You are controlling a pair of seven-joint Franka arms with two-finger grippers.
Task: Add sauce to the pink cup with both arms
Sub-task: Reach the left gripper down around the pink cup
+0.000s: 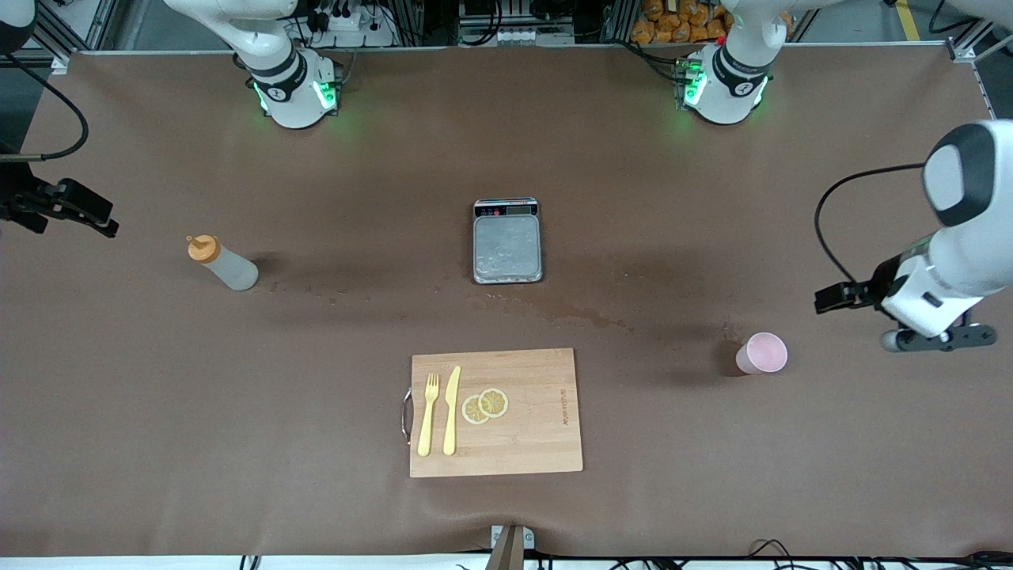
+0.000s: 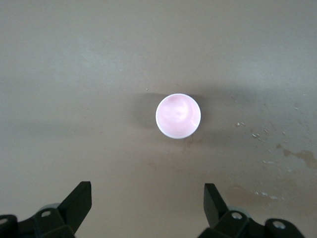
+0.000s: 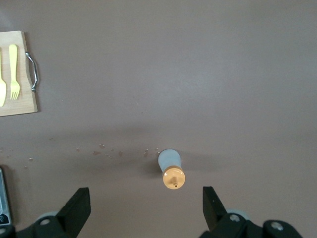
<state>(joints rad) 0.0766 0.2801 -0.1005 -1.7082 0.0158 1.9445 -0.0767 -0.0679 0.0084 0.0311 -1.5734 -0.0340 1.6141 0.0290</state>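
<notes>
sauce bottle [image 1: 223, 264]: it stands upright on the table [image 1: 712, 443] toward the right arm's end, with the orange cap [image 3: 174, 178] on top; nothing touches it.
pink cup [image 1: 762, 353]: it stands upright on the table toward the left arm's end, rim up, nearer to the front camera than the bottle; it stands free.
left gripper [image 2: 147, 204]: it hangs in the air above the table just beside the cup, toward the left arm's end; the two fingers [image 2: 79, 198] are spread wide and grasp nothing.
right gripper [image 3: 146, 207]: it is high over the table at the right arm's end, near the bottle; the fingers [image 3: 79, 202] are spread wide, nothing between them.
scale [image 1: 507, 241]: it lies near the middle of the table, between the two arm bases and the board.
cutting board [image 1: 496, 412]: it lies nearer to the front camera than the scale; on it are a yellow fork [image 1: 428, 414], a yellow knife [image 1: 451, 410] and two lemon slices [image 1: 484, 405].
stains [image 1: 570, 315]: wet marks are on the table between the scale and the cup.
</notes>
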